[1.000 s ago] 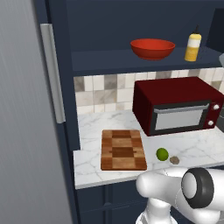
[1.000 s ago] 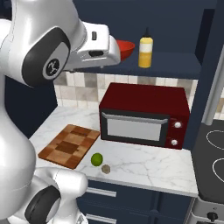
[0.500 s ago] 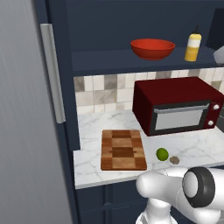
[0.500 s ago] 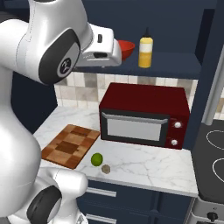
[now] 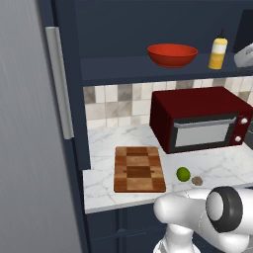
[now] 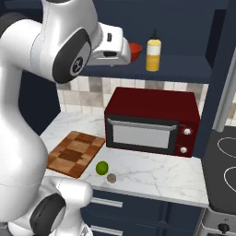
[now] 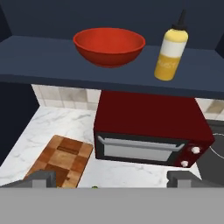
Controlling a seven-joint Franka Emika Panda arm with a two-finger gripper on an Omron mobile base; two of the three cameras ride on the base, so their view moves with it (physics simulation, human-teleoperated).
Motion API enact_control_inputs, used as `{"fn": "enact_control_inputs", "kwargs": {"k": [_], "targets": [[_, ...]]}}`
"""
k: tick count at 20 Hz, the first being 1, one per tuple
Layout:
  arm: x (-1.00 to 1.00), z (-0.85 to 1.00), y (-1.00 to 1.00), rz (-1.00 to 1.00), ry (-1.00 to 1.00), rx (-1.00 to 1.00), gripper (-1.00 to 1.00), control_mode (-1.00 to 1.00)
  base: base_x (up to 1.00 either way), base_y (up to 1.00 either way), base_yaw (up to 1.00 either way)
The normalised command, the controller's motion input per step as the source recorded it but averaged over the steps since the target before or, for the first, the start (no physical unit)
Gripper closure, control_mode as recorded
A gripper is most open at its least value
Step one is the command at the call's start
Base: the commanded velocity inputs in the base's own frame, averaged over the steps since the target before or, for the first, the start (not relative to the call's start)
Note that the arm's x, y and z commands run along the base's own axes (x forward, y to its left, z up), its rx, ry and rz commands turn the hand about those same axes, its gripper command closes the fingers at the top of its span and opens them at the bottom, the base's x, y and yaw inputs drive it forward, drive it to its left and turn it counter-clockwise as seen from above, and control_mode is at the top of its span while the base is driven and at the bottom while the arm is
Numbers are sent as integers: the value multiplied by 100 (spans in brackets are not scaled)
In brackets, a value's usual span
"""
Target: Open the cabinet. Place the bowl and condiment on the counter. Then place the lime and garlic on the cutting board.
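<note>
The cabinet (image 5: 69,99) stands open, its doors swung out to both sides. On its dark shelf sit the red bowl (image 7: 109,46) and, to its right, the yellow condiment (image 7: 171,50) bottle. My gripper (image 7: 112,179) is open and empty, held in front of the shelf a short way from the bowl (image 5: 172,54). In the right base view my hand covers most of the bowl (image 6: 135,49), with the condiment (image 6: 153,53) beside it. On the counter (image 5: 104,192) below lie the cutting board (image 5: 139,169), the lime (image 5: 183,174) and the garlic (image 5: 197,181), both just right of the board.
A dark red microwave (image 6: 152,122) stands on the counter under the shelf, right of the board. The open left door's silver handle (image 5: 59,84) juts out at the left. The right door (image 6: 221,69) hangs open by a stove top (image 6: 226,161).
My hand has crept closer to the shelf, coming into the right edge of the left base view. The jaws have stayed open, and the bowl, bottle, lime and garlic have not moved.
</note>
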Motion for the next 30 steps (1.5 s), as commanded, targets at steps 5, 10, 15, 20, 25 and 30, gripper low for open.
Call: {"fn": "enact_control_inputs", "kwargs": {"k": [5,10,15,20,25,30], "targets": [[31,0,0,0,-1,0,-100,-100,0,0,0],[12,0,-17,-1,0,1,-100,-100,0,0,0],[6,0,-18,-2,0,1,-100,-100,0,0,0],[7,0,-3,-1,0,1,-100,-100,0,0,0],[12,0,0,-2,0,2,-100,-100,0,0,0],[14,0,-9,-3,0,3,-100,-100,0,0,0]]}}
